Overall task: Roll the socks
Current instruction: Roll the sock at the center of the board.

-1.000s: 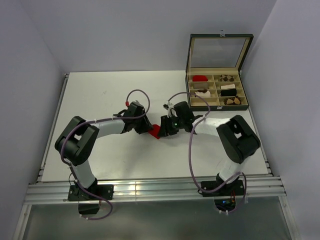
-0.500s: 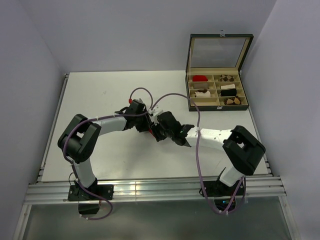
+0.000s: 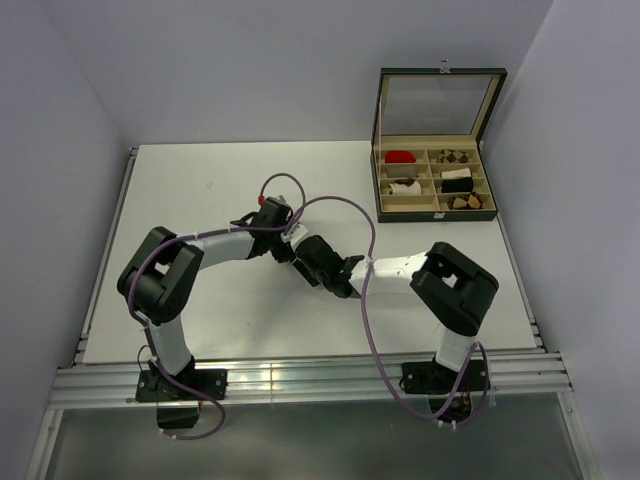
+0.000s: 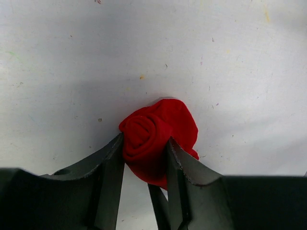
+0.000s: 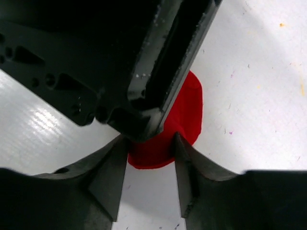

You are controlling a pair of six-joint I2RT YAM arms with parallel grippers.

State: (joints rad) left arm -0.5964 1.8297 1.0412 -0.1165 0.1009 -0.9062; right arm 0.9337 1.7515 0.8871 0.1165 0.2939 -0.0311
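Observation:
A red sock (image 4: 158,129), wound into a tight roll with a spiral end, lies on the white table (image 4: 57,72). My left gripper (image 4: 144,139) is shut on the roll, one finger pressed into each side. My right gripper (image 5: 149,139) comes in from the opposite side, its fingers open and standing on either side of the sock's flat loose end (image 5: 187,115). The left gripper's dark finger (image 5: 158,62) fills the top of the right wrist view. In the top view the left gripper (image 3: 285,245) and right gripper (image 3: 312,264) meet at mid-table and hide the sock.
An open compartment box (image 3: 436,212) stands at the back right, with a red bundle (image 3: 400,157) and several brown, black and white bundles inside. The right arm's cable (image 3: 340,205) loops over the table.
The right arm has turned its gripper, keeping it tight against the left gripper. The red sock, visible from above a second ago, is now covered by both grippers.

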